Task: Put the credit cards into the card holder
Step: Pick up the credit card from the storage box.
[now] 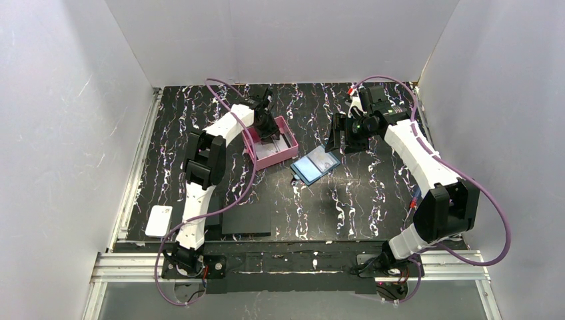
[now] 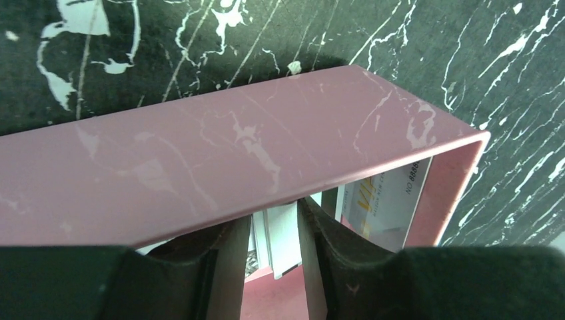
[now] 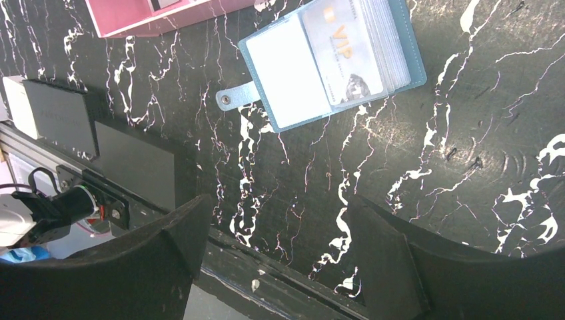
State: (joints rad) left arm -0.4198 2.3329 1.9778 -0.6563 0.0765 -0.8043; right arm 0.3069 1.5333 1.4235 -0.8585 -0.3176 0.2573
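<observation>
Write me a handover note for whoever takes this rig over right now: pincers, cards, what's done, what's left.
Left pincer: down inside the pink box, fingers either side of a white card; I cannot tell whether it is clamped.
Right pincer: open and empty, above the table near the open blue card holder.
Done: a VIP card is in the holder.
Left: settle the white card in the holder, then probably fetch the other cards from the pink box.
</observation>
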